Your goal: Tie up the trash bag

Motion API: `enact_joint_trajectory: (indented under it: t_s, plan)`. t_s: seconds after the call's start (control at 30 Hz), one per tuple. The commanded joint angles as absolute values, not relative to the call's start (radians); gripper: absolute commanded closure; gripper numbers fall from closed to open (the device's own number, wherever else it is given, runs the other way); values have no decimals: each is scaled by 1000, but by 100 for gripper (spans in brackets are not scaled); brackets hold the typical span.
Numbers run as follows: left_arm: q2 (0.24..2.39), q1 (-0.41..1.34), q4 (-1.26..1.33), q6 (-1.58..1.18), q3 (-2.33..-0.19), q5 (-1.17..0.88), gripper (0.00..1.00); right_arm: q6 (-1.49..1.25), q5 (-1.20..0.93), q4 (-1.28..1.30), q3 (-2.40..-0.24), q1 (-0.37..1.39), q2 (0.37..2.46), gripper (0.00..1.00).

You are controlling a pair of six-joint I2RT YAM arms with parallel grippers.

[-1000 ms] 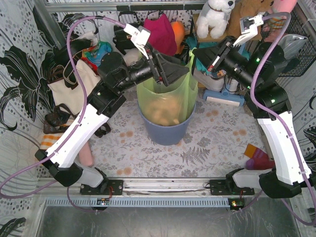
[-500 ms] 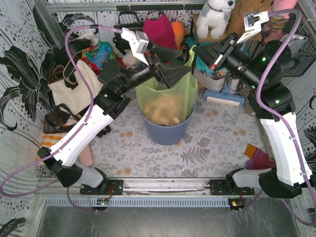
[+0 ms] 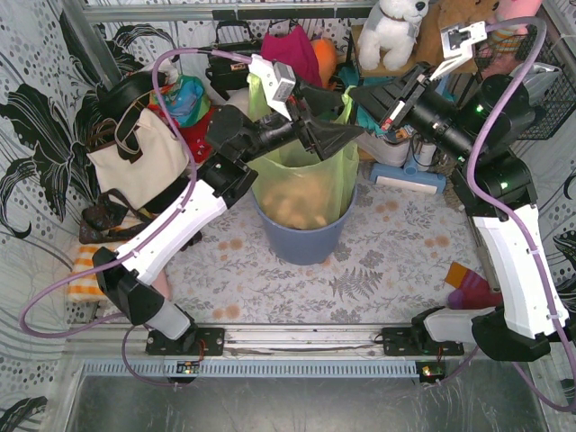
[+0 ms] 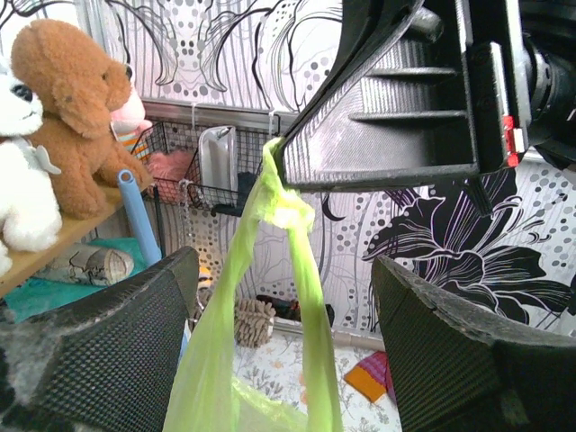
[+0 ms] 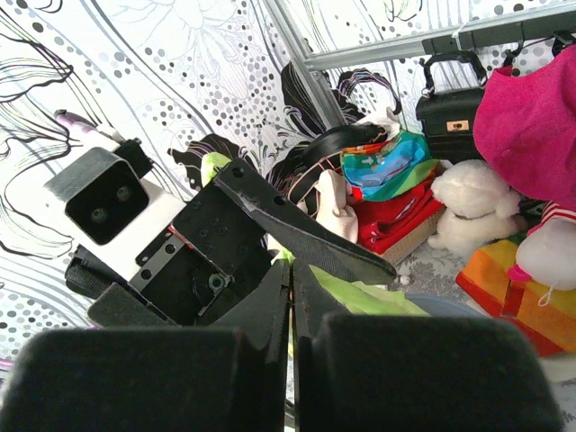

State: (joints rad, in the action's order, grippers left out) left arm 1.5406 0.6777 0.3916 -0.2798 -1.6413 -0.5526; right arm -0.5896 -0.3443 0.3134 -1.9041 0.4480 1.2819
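Left wrist: translucent lime-green trash bag [image 4: 220,351], top twisted thin.

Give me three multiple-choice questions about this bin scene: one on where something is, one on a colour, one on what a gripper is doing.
1. Where does the trash bag sit?
A. in the blue-grey bin
B. on the floor
C. inside a drawer

2. What colour is the bag?
A. black
B. lime green
C. white

3. Which gripper is shut on the bag?
A. the left
B. the right
C. neither

Answers:
1 A, the bag's lower part stands inside the bin's rim.
2 B, the plastic is translucent lime green in every view.
3 B, the right gripper pinches a strand of the bag, while the left gripper is wide open around it.
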Motion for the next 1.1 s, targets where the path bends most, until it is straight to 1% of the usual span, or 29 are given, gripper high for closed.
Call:
enact_joint_trajectory:
  t_s: [0.0,0.2,0.37,0.47,0.63,0.93,1.07]
  plan:
    - [1541,660,584,-297,-1635,-595,14,-608,-370,257,-1891,446,1257,100]
    - [1587,593,853,-443,-1593,-721,14,-600,-376,244,-1874,445,1240,100]
    - [1672,575,966,-571,-1680,-847,17,-596,-382,247,-1873,446,1234,100]
    - [1714,575,1014,-634,-1723,-884,21,-591,-377,247,-1871,446,1228,100]
    - [1731,575,988,-651,-1754,-867,31,-589,-376,249,-1870,446,1224,100]
    - [1725,577,915,-649,-1797,-825,40,-596,-380,241,-1857,446,1224,100]
    - [1715,588,815,-582,-1822,-817,44,-601,-382,232,-1853,446,1224,100]
